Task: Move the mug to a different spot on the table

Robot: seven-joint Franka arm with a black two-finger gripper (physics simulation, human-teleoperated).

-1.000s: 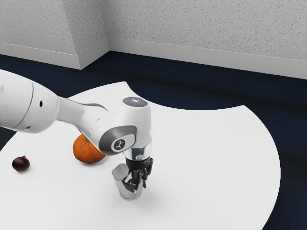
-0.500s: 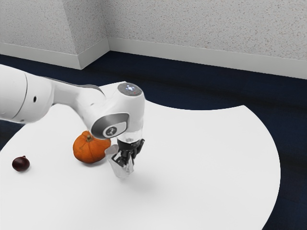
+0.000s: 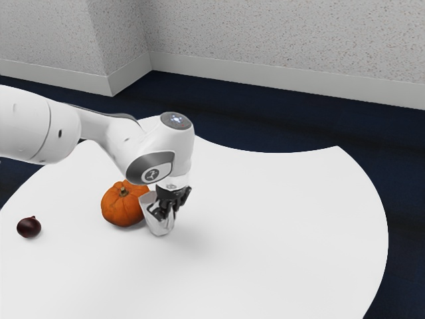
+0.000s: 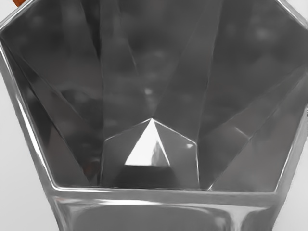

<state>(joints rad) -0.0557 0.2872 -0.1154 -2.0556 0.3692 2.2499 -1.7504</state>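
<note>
On the white table [image 3: 285, 226], a small dark round thing [image 3: 28, 226] lies near the left edge. Toward the middle, the end effector [image 3: 163, 211] grips the tilted grey mug [image 3: 158, 224], whose faceted inside [image 4: 154, 120] lies right under the hand. Just behind and left of the mug sits an orange pumpkin [image 3: 119, 205].

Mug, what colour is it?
The mug is glossy grey with faceted walls, best seen in the wrist view.
</note>
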